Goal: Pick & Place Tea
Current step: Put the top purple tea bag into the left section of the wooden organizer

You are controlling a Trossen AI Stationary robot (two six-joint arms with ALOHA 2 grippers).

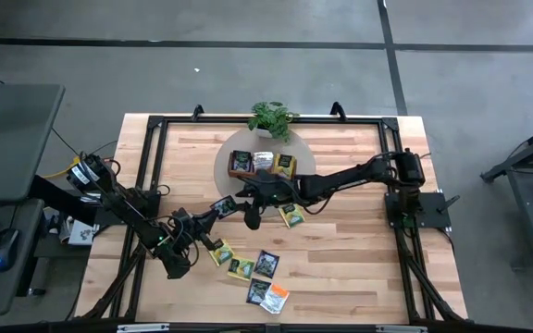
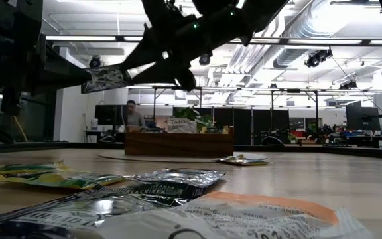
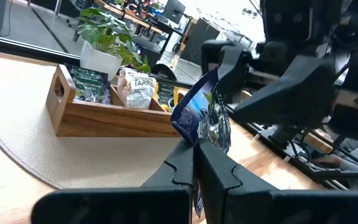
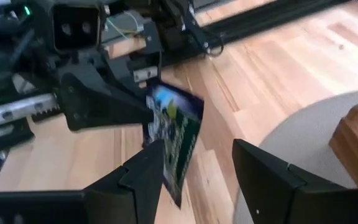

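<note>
Wooden tray (image 1: 263, 164) compartments already hold several sachets, so we judge the task partly done. We see the tray at about 12 o'clock of the table (image 1: 359, 259), on a round pale mat (image 1: 225, 165), just in front of the potted plant (image 1: 271, 117).

We count six loose sachets on the bare wood. One yellow-green sachet (image 1: 292, 215) lies near the mat's edge, at roughly 5 o'clock from the tray. A cluster of five (image 1: 248, 273) lies toward 6 o'clock of the table, the orange-and-white one (image 1: 275, 298) nearest the front edge.

One dark blue sachet (image 3: 202, 115) is in transit. The left gripper (image 3: 196, 163) is clenched on its lower edge and holds it raised above the table, at about 7 o'clock from the tray. The right gripper (image 4: 197, 158) faces it with fingers spread, the sachet standing between them, not yet clamped. We judge this to be a hand-over from left arm to right.

Remaining work, as we judge it: complete the transfer, deposit this sachet in the tray, then collect the six on the table.
</note>
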